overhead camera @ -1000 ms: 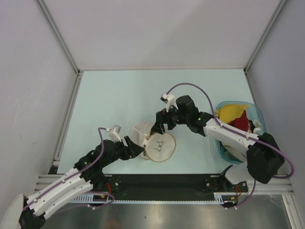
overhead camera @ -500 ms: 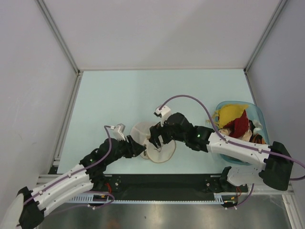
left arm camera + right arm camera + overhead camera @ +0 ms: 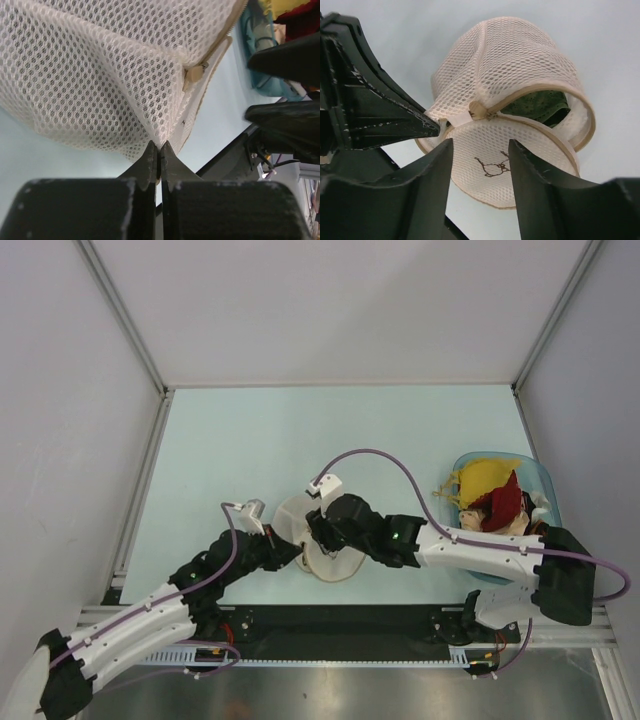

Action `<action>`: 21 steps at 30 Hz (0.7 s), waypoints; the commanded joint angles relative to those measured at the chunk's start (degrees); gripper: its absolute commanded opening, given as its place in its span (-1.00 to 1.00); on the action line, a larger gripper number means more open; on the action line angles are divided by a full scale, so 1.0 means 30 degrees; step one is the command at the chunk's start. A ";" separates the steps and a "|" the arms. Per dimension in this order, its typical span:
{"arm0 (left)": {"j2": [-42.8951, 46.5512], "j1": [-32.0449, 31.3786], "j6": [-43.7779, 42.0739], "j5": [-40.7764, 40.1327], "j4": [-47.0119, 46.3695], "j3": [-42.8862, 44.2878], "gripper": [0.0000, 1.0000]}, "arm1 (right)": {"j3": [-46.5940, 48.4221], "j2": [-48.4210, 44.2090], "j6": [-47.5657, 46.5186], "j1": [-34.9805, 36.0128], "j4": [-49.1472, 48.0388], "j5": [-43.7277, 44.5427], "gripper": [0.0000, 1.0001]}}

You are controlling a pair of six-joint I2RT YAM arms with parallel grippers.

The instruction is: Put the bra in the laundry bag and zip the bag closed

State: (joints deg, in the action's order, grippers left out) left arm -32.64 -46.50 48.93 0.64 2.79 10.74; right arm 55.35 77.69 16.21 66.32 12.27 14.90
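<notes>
Zipping the laundry bag [image 3: 520, 60] shut appears to be the step in hand. The bra [image 3: 540, 106] already lies inside, its dark green showing through the unzipped gap. Left gripper [image 3: 159, 150]: fingers pressed together, clamped on a fold of the bag's mesh and anchoring it. Right gripper [image 3: 480, 145]: jaws apart, holding nothing, poised just short of the zip pull [image 3: 479, 111]. For a clean closure, the right fingers should close on the small pull alone, not the mesh, then draw it along the rim while the left pinch supplies tension. Only the right wrist view shows the bra and the gap. Both wrist views show the pinch. The top view hides both under the arms but places the bag on the table [image 3: 250, 440], apart from the blue tub [image 3: 543, 478].
</notes>
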 commanded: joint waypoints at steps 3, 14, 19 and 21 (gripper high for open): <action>0.1271 0.0090 -0.0371 0.0283 -0.0344 0.0784 -1.00 | 0.1588 0.1055 0.0193 0.0918 0.0041 0.2974 -0.13; 0.0979 0.0090 -0.0342 0.1132 -0.0695 0.1165 -1.00 | 0.1677 0.1964 -0.1094 0.1183 -0.1599 0.3093 -0.10; 0.1066 0.0090 -0.0313 0.1250 -0.0724 0.1253 -1.00 | 0.1705 0.2345 -0.2177 0.1153 -0.2302 0.2798 -0.13; 0.1096 0.0090 -0.0342 0.1425 -0.0753 0.1282 -1.00 | 0.1618 0.2491 -0.2500 0.1095 -0.2798 0.2450 -0.14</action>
State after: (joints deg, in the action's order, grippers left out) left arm -29.63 -46.46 48.90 3.25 2.68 11.51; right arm 57.91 84.49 11.92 69.54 8.71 23.00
